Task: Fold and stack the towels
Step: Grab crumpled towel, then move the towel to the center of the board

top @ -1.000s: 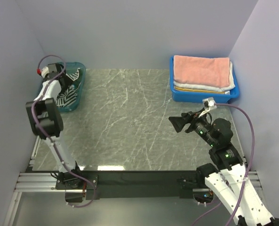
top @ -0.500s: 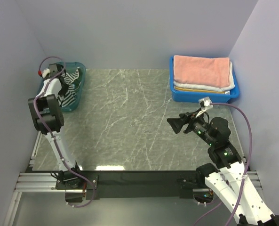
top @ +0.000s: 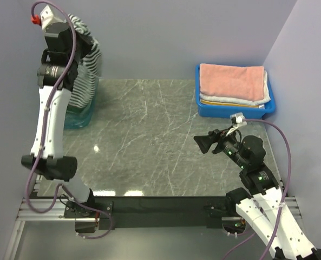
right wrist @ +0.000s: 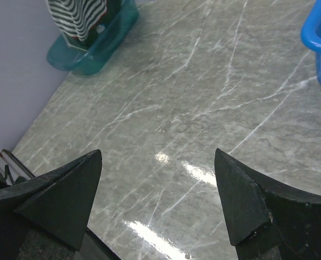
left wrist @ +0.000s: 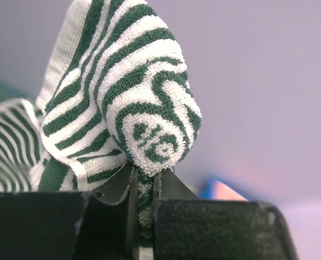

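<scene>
Left wrist view. My left pincer [left wrist: 144,181] is pressed together on the striped towel [left wrist: 133,108]. A fold of the dark green and white terry runs down between the two jaws, and the rest bunches in a rounded roll just above them. Behind it is plain wall, with a blurred patch of blue and pink low on the right.

Top external view. My left arm stands high at the far left corner. The striped towel [top: 87,59] hangs from its end in a long drape, and the lower edge reaches down to the teal bin [top: 79,118] at the table's far left corner. The marbled table [top: 149,135] lies between that bin and the blue bin [top: 233,112] at the far right. In the blue bin lies a folded stack: the pink towel [top: 230,80] on top, the white towel [top: 266,86] showing beneath it, and the yellow-striped towel [top: 214,102] at the bottom edge. My right pincer [top: 203,142] hovers over the right part of the table, near the blue bin but apart from it, pointing left.

Right wrist view. My right pincer [right wrist: 157,157] is spread wide with nothing between its jaws, above bare table [right wrist: 203,97]. Far off at upper left, the striped towel [right wrist: 76,19] dips into the teal bin [right wrist: 95,51]. A corner of the blue bin [right wrist: 317,43] shows at the right edge.
</scene>
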You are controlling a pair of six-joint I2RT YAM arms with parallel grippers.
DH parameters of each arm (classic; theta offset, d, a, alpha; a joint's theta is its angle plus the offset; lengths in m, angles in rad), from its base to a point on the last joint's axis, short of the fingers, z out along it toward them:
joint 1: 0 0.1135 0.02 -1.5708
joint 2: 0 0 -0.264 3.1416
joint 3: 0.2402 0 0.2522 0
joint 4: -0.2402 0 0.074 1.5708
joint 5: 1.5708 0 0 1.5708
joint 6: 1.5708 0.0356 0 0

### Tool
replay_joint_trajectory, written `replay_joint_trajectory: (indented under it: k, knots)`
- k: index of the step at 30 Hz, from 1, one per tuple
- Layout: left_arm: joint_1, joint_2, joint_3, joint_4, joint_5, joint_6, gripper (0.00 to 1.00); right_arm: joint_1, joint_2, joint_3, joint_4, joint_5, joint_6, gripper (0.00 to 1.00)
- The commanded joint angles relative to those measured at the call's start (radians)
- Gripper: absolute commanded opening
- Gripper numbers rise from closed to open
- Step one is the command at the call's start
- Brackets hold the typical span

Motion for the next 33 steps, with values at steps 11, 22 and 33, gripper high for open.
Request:
replay_joint_trajectory:
  k: [11,22,33]
  knots:
    - [-0.433,-0.443,-0.595,0.275,0.133,-0.110,0.01,0.008,-0.067,0.005,-0.045,0.093,-0.017,0.90]
    - [-0.958,-0.542,-1.202,0.346,0.153,-0.091,0.17,0.008,-0.001,-0.016,-0.025,0.103,-0.004,0.90]
    - [-1.136,-0.798,-1.572,0.374,0.141,-0.254,0.85,0.013,0.282,-0.004,0.007,-0.012,-0.002,0.77]
